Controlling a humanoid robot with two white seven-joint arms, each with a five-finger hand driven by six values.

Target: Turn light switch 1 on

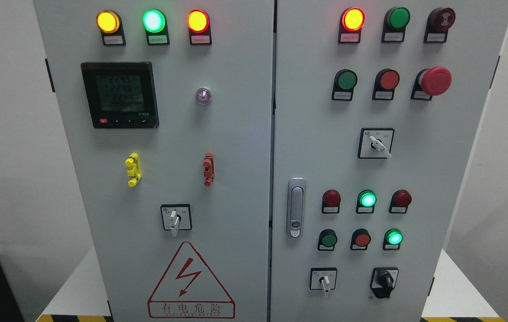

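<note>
1. Two cabinet doors fill the head view, a left door (155, 179) and a right door (392, 179), both flat grey painted sheet metal, meeting at a dark vertical seam; neither robot hand nor arm shows, so how open the fingers are, and what they hold, cannot be told.
2. Which control is light switch 1 cannot be read; the labels are too small; likely candidates are the rotary selectors, judged from their shape alone.
3. On the left door sits a selector with a white lever (174, 219) pointing straight down, its long axis vertical, just above the red warning triangle (190, 281); the left arm would probably be nearer to it.
4. On the right door a similar white lever selector (324, 279) sits low, beside a black knob selector (384, 279); an upper selector (375, 143) has its lever tilted down to the right.
5. Round glossy plastic pilot lamps glow above; a domed red mushroom button (434, 80) juts out at upper right; a polished metal door handle (296, 208) stands upright beside the seam.
</note>
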